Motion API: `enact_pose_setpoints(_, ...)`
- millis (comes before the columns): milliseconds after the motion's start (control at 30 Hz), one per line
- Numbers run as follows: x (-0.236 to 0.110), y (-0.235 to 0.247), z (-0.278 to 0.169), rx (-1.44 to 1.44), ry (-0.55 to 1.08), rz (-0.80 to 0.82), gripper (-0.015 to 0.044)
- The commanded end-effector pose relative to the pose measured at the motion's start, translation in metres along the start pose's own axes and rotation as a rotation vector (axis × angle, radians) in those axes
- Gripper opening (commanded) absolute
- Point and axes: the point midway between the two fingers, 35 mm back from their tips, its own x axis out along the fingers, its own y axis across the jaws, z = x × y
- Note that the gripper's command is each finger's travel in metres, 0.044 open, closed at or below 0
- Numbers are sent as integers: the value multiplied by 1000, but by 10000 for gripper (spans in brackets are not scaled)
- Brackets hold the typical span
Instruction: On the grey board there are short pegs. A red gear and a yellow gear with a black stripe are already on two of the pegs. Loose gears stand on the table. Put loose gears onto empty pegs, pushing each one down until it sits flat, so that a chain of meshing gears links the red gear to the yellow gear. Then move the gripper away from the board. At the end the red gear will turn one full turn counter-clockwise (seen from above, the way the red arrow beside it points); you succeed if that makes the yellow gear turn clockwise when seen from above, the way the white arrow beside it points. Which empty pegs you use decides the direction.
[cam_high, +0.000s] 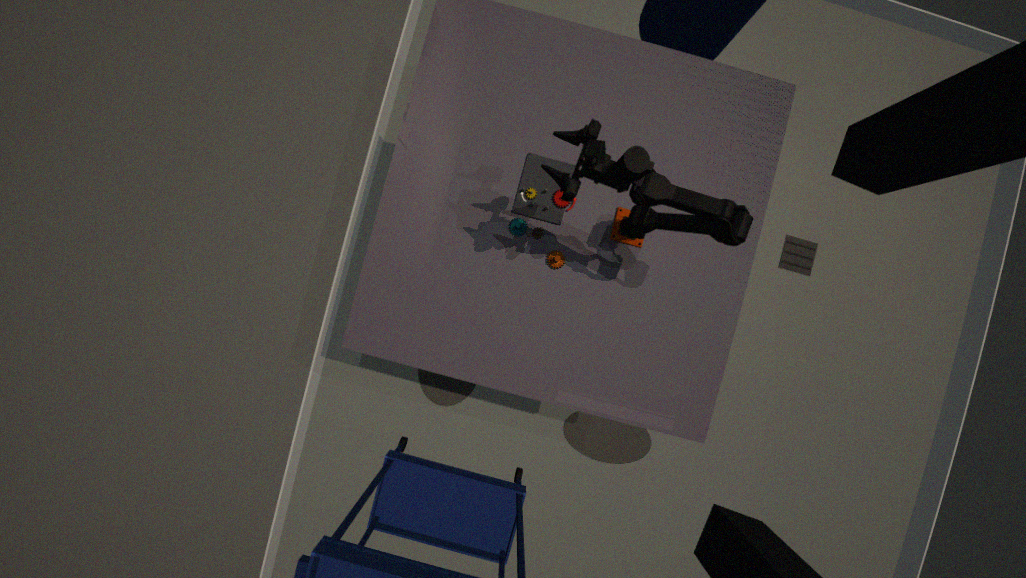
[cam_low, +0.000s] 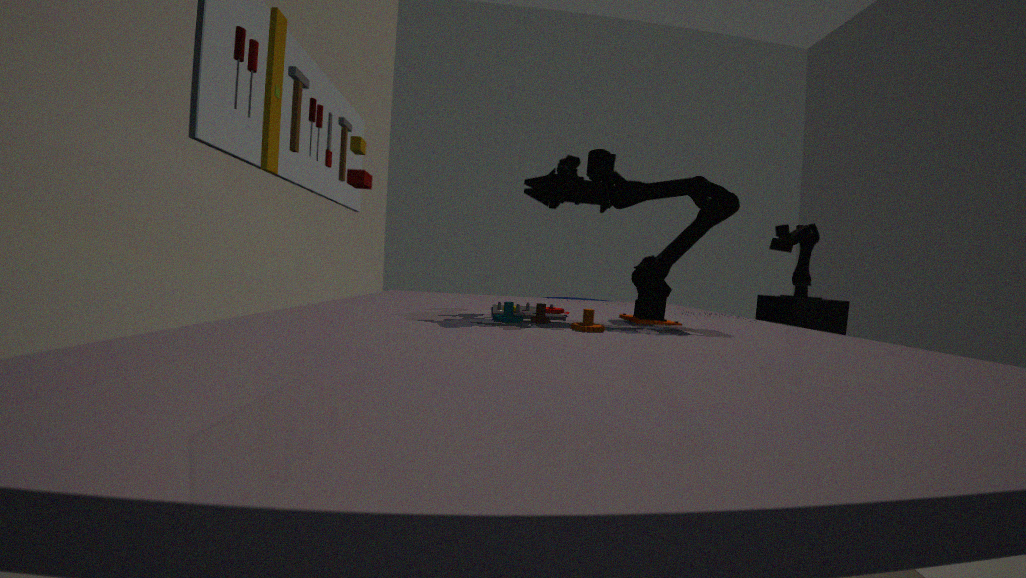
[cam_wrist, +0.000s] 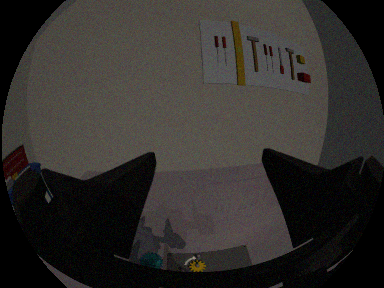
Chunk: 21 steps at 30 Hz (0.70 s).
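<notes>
The grey board (cam_high: 532, 170) (cam_wrist: 230, 255) bears the red gear (cam_high: 559, 199) (cam_low: 554, 310) and the smaller yellow gear (cam_high: 528, 193) (cam_wrist: 198, 268), with short pegs between and around them. A finger partly hides the board in the top view. A teal gear (cam_high: 517, 226) (cam_low: 508, 313) (cam_wrist: 151, 260) and a small brown gear (cam_high: 538, 233) (cam_low: 540, 313) stand on the table just beside the board. An orange gear (cam_high: 555, 259) (cam_low: 588, 327) stands farther from it. My gripper (cam_high: 549, 150) (cam_low: 526, 186) (cam_wrist: 211, 156) is open and empty, high above the table and pointing level toward the wall.
The arm's orange base plate (cam_high: 618, 224) (cam_low: 671, 322) is on the table to the right of the board. A tool panel (cam_low: 229, 129) (cam_wrist: 215, 72) hangs on the wall. A blue chair (cam_high: 448, 506) stands off the table. The arm's shadow falls across the loose gears.
</notes>
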Motion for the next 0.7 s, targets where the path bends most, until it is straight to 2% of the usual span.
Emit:
enact_pose_setpoints(0,1,2,-2,13,11,5,426)
enact_pose_setpoints(67,10,16,-17,118,104,43,440)
enact_pose_setpoints(167,21,50,-53,339,330,92,440)
enact_pose_setpoints(333,12,106,-113,637,729,44,440)
enact_pose_setpoints(500,-24,151,-165,824,1099,-172,440)
enact_pose_setpoints(667,-82,182,-204,881,1378,-583,440)
